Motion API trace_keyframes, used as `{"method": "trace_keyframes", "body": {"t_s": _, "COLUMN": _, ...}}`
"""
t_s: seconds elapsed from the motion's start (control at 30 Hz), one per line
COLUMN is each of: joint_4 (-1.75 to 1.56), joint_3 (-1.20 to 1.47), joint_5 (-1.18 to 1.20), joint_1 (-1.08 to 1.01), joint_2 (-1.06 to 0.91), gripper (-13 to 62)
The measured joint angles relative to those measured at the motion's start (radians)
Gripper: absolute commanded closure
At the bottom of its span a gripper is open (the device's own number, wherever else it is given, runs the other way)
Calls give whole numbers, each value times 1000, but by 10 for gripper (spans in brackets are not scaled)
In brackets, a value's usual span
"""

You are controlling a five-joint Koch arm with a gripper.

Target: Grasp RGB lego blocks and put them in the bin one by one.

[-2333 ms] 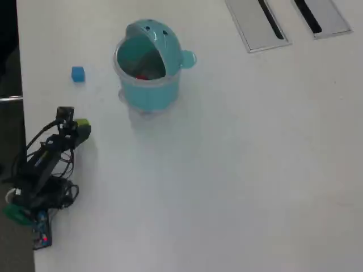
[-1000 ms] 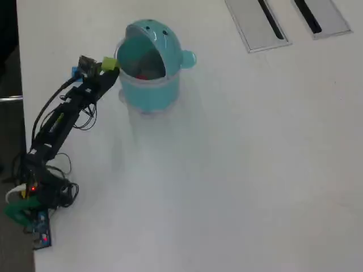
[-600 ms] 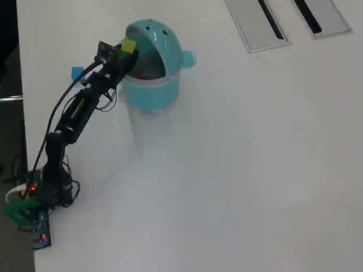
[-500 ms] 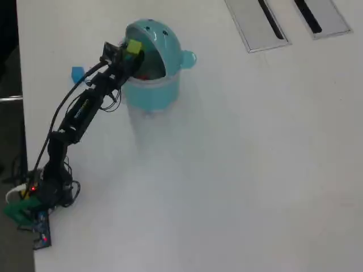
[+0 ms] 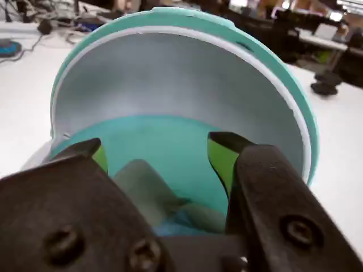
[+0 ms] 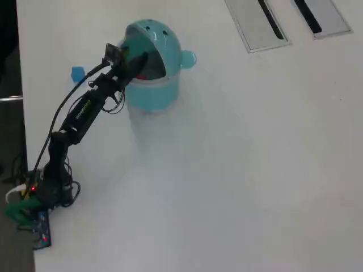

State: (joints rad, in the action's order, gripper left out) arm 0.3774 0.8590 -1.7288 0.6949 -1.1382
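Overhead view: blue block (image 6: 77,72) left of arm-fronted bin (image 6: 161,90).

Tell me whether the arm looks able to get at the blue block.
Probably yes: the blue block lies alone on open table left of the bin, and the gripper, open and empty, hangs over the bin nearby.

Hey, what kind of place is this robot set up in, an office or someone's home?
Probably an office or shared lab. The arm sits on a large white table with built-in cable hatches, and the wrist view shows more white desks with cluttered equipment behind the teal bin.
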Motion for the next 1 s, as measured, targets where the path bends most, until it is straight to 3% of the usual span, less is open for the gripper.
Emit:
{"method": "trace_keyframes", "body": {"t_s": 0.67, "joint_4": -146, "joint_3": 681, "joint_5": 38, "joint_1": 167, "joint_2": -485, "gripper": 165}}
{"method": "trace_keyframes", "body": {"t_s": 1.0, "joint_4": -150, "joint_3": 1025, "joint_5": 43, "joint_1": 353, "joint_2": -744, "gripper": 165}}
